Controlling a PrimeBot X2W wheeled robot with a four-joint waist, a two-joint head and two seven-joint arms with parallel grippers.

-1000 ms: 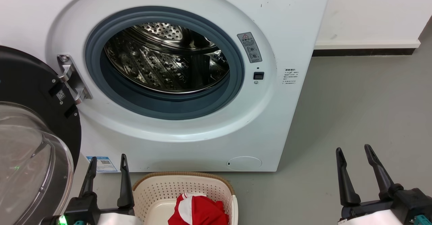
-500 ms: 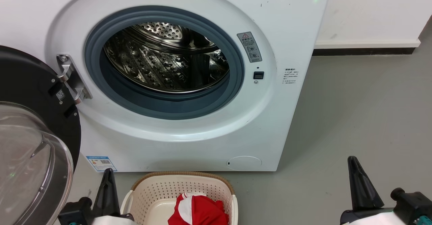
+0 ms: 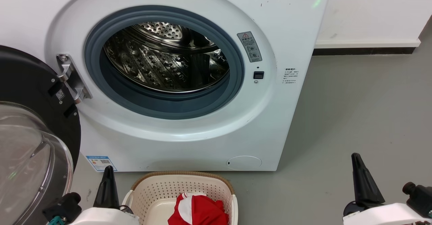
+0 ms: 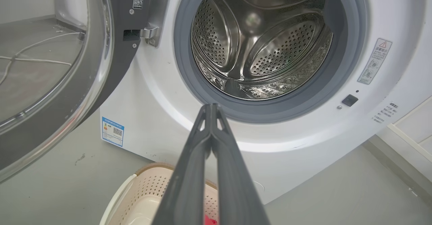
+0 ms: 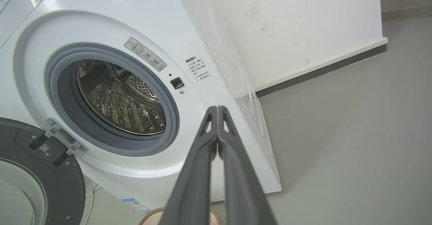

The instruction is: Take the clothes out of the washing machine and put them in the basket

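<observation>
Grey floor runs up to a white wall. The washer stands on it with its door swung wide to the left, which leaves the porthole free to reach. Its drum shows bare steel as far as the views reach, and its axis runs straight back from the opening. The basket sits just before the washer, below the porthole and mouth up, likely set there to keep the carry short. Red-and-white clothes lie toward its right side in a crumpled heap with no clear long axis, cut off by the head view's bottom edge. The left gripper hangs low just beside the basket and the right gripper well off to its right. Each has its fingertips pressed together on nothing and points toward the washer. I judge the task about done.
</observation>
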